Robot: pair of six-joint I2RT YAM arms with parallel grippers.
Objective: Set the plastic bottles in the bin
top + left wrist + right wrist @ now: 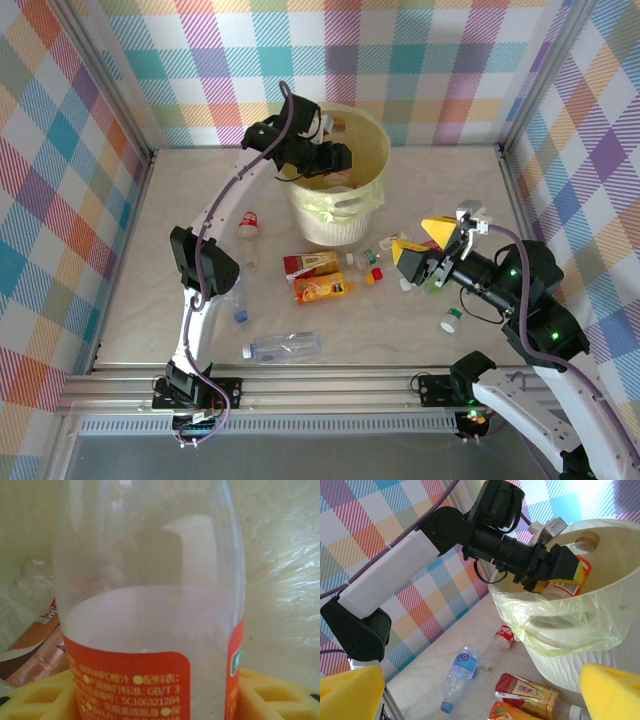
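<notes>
**Orange-labelled bottle held over the bin's mouth**

The left gripper (562,576) reaches over the rim of the pale-yellow bin (378,135), its yellow pads (280,692) pinching a clear bottle with an orange label (150,580) and a tan cap. The bottle sits inside the bin's mouth, above the yellow-green bag liner (555,625). A brown-labelled bottle (30,650) lies lower in the bin. The right gripper (421,241) hovers above the table (130,300) to the right of the bin with its fingers spread wide and nothing between them. Just in front of the bin lie a red-labelled bottle (312,264) and an orange one (322,290), side by side. A clear blue-labelled bottle (283,347) rests nearer the arm bases, and a green-capped bottle (452,320) lies beneath the right arm.
</notes>
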